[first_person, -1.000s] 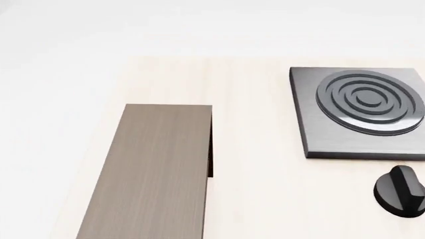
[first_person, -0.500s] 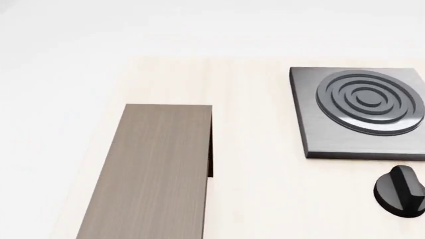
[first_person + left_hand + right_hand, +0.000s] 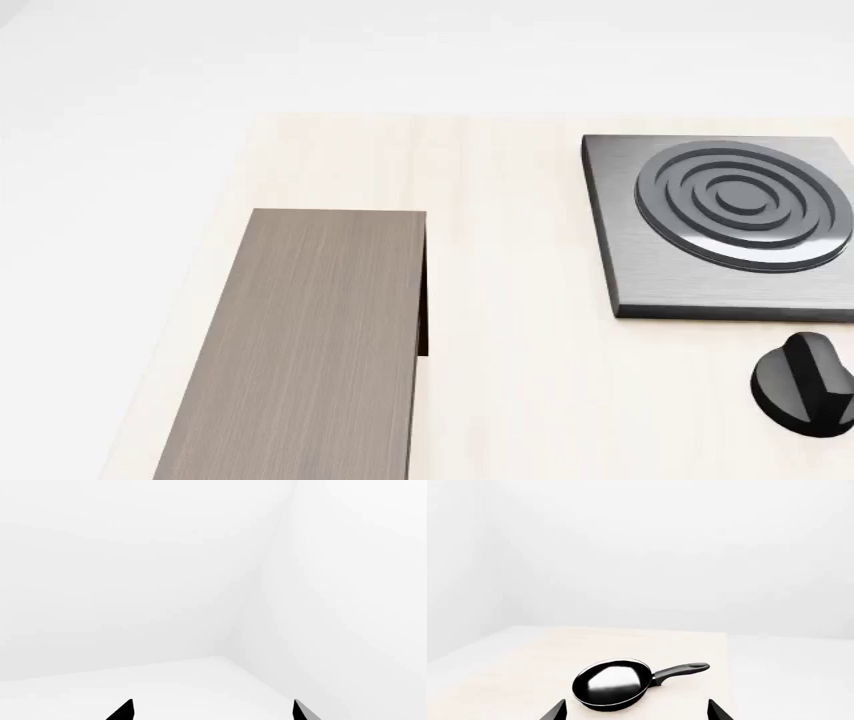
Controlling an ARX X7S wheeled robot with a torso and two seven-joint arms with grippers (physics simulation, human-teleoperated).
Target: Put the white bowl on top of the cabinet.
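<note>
The white bowl is out of view in every frame. In the head view the cabinet (image 3: 314,340) is a long box with a grey-brown wood-grain top, lying on the pale table at the lower left. Neither gripper shows in the head view. Seen from the left wrist, my left gripper (image 3: 212,710) is open, its two dark fingertips (image 3: 123,711) wide apart, facing only white wall and floor. My right gripper (image 3: 636,711) is also open, fingertips (image 3: 557,711) spread, with nothing between them.
A black frying pan (image 3: 612,683) with its handle out to one side lies on the pale table (image 3: 514,665) just beyond my right gripper. In the head view a square dark grey stove plate (image 3: 727,225) with concentric rings sits at the right, a black knob (image 3: 803,385) below it.
The head view has barely shifted; the table's left edge now shows more clearly against the white floor. Cabinet, stove plate and knob have not moved.
</note>
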